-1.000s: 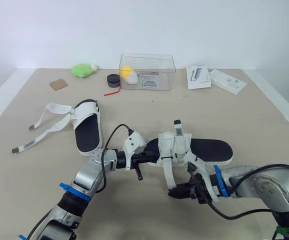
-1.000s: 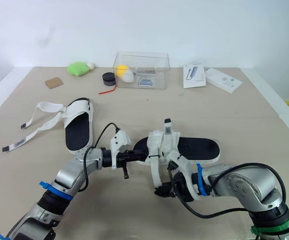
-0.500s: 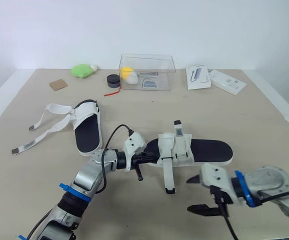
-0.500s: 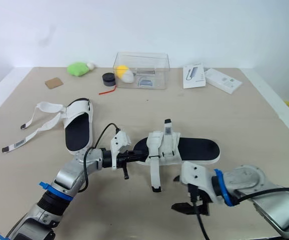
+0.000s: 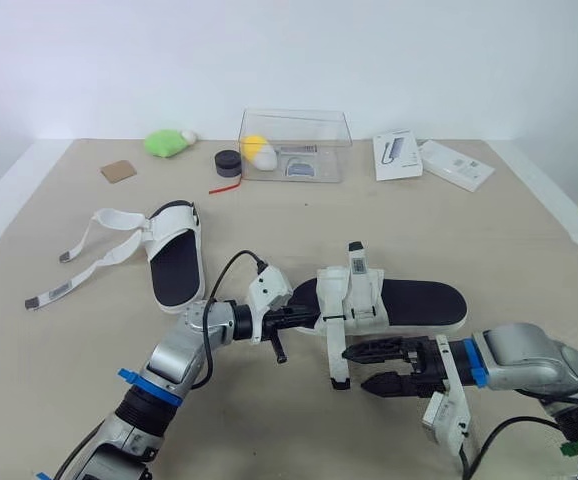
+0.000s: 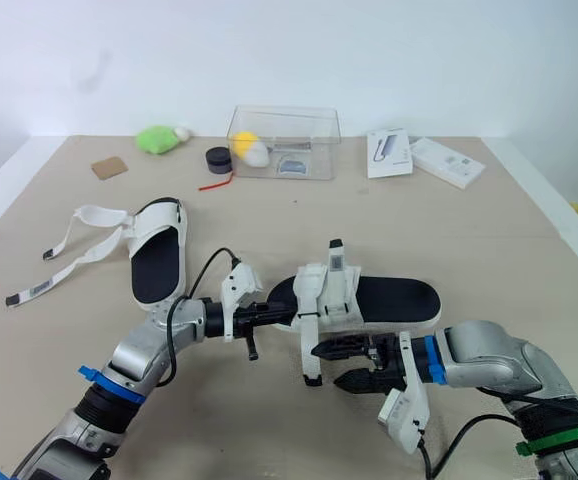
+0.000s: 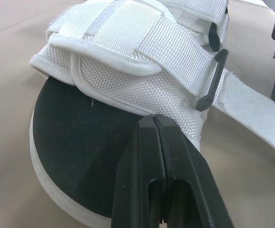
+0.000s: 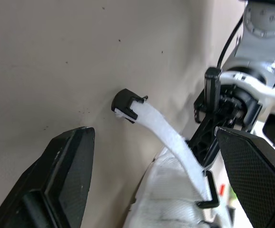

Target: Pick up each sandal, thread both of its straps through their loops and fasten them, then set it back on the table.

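Head views overlook table (image 5: 469, 230); wrist views share sandal (image 7: 128, 71).

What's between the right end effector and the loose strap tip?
Only bare table; the right wrist view shows the open right end effector apart from the strap tip.

No wording can be read anywhere; the print on the white carton (image 5: 397, 154) is too small.
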Tool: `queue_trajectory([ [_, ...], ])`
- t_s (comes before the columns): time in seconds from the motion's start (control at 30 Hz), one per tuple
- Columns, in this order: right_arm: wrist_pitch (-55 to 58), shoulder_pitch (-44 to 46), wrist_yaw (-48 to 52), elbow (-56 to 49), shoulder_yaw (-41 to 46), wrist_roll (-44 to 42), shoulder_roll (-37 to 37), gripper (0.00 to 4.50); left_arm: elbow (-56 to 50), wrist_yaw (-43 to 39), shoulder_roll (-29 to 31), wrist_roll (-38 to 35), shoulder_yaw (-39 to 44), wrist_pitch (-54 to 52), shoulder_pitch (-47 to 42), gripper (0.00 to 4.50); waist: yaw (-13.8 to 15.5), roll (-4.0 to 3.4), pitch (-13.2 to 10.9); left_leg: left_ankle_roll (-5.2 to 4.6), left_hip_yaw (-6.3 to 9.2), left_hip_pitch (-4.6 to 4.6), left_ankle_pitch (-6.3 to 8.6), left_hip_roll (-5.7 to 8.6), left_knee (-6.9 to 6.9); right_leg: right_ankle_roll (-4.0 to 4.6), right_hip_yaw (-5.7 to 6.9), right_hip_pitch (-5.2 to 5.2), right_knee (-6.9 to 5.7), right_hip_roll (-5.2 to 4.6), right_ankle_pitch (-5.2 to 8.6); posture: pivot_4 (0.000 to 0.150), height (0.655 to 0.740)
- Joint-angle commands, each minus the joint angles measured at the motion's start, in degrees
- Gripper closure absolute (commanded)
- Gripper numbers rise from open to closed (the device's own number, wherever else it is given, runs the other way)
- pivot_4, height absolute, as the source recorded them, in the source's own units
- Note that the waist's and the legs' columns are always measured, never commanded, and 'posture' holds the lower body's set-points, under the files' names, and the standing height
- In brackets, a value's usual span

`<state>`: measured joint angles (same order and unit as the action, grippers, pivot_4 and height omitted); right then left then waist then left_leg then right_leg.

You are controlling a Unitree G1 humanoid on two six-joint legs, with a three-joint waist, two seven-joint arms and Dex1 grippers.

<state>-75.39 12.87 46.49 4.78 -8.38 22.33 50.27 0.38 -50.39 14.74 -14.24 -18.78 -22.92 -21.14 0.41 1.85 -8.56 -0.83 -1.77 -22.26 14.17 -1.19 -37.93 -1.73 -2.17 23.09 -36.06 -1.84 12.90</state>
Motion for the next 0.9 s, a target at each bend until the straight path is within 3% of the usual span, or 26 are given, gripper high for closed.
queue_trajectory([
  [0.03,-1.51,1.61,-3.42,1.33,-0.19,5.76,-1.38,0.13,2.34,-0.04,1.32,1.36,-1.92,-3.21,2.23,4.5,-0.03,0.03,0.0,0.0,-0.03,0.11,0.0,-0.01,0.0,-0.04,-0.03,-0.05,-0.03,0.0,0.01,0.15,0.74],
  [0.1,-0.25,2.37,-4.77,0.71,-1.2,6.67,-2.23,0.13,2.35,0.04,1.29,1.38,-1.96,-3.24,2.18,4.5,-0.12,0.09,0.04,0.0,-0.1,0.26,0.0,-0.06,0.0,-0.02,-0.07,-0.11,-0.05,0.02,-0.01,0.15,0.74],
  [0.2,0.77,2.57,-5.96,0.47,-2.49,7.76,-1.94,0.93,2.53,0.09,1.12,1.49,-2.04,-3.17,2.1,4.5,-0.14,0.13,0.06,0.0,-0.26,0.49,0.0,-0.26,0.0,0.08,-0.2,-0.22,-0.07,0.19,-0.07,0.15,0.74],
  [0.47,3.04,2.78,-9.21,-0.8,-5.5,10.05,-1.43,4.45,3.34,-0.08,0.7,1.73,-1.86,-2.95,1.49,4.5,-0.09,0.1,0.06,0.0,-0.52,0.64,0.02,-0.17,0.24,0.04,-0.54,-0.21,-0.12,0.14,0.02,0.15,0.74],
  [0.6,4.28,3.21,-9.38,-0.73,-7.97,4.11,0.44,4.45,3.44,-0.12,0.82,1.78,-1.67,-2.88,1.45,4.5,-0.09,0.11,0.06,0.0,-0.57,0.66,0.02,-0.12,0.25,0.0,-0.59,-0.2,-0.12,0.08,0.03,0.15,0.74],
  [0.73,23.67,2.76,-1.58,-12.68,-13.38,-24.58,7.32,4.45,3.54,-0.3,1.09,1.85,-1.71,-2.8,1.58,4.5,-0.1,0.08,0.03,0.0,-0.6,0.74,0.02,-0.13,0.3,-0.01,-0.65,-0.23,-0.12,0.07,0.02,0.15,0.74],
  [0.9,56.88,7.26,1.72,-25.87,-11.22,-51.11,9.37,4.45,4.29,-0.43,1.03,1.94,-1.67,-2.43,1.17,4.5,-0.04,0.11,0.01,0.0,-0.54,0.77,0.02,-0.21,0.29,0.01,-0.58,-0.27,-0.13,0.09,0.0,0.15,0.74],
])
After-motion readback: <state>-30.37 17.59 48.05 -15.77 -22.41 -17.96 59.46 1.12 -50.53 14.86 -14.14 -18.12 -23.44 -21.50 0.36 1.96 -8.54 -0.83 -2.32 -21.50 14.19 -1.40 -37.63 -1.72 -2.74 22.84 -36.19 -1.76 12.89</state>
